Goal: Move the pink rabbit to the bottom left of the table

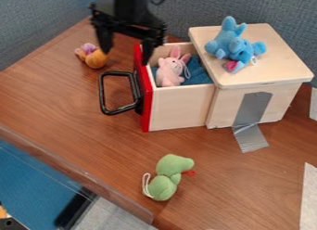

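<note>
Gripper (126, 57) hangs just left of centre, fingers spread and released, while pink rabbit (169, 71) sits in pulled-out drawer (180, 107) beside blue cloth (197, 72), green toy (166, 178) on table (93, 145) near side.

Brown table (62, 115) | orange plush (96, 59) | wooden drawer box (180, 108) | green plush (166, 178) | grey tape end (250, 138) | white strips (309, 199)

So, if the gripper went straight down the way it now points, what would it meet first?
The gripper would probably meet the black handle or the red panel beside it first, though depth is hard to judge here.
</note>
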Available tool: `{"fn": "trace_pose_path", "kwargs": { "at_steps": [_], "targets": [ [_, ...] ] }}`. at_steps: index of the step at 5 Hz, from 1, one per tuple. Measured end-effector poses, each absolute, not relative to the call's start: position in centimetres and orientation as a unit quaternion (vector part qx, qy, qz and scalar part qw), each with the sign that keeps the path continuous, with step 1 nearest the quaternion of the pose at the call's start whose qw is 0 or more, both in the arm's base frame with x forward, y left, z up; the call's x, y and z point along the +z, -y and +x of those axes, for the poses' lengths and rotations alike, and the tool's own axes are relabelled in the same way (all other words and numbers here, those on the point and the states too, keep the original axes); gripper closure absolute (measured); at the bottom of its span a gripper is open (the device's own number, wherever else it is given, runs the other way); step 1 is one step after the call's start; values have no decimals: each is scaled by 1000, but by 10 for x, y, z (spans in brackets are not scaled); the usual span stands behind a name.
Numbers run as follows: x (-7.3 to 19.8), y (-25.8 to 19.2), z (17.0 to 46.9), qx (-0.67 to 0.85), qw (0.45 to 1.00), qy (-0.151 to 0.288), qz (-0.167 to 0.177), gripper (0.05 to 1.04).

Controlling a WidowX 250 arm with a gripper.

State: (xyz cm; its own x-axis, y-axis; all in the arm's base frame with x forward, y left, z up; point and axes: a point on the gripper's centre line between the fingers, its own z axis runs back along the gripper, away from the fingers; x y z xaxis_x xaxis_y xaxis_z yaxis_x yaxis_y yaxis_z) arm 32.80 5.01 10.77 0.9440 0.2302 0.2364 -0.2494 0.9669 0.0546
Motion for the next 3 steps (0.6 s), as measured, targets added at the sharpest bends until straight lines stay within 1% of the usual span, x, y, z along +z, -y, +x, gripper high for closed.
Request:
{"fn": "trace_pose_path", "kwargs": {
  "at_steps": [1,2,3],
  "targets": [
    [103,-43,348,109,986,119,41,83],
    [95,-34,367,106,987,119,30,83],
    [85,-25,380,96,988,117,30,83]
  ]
}}
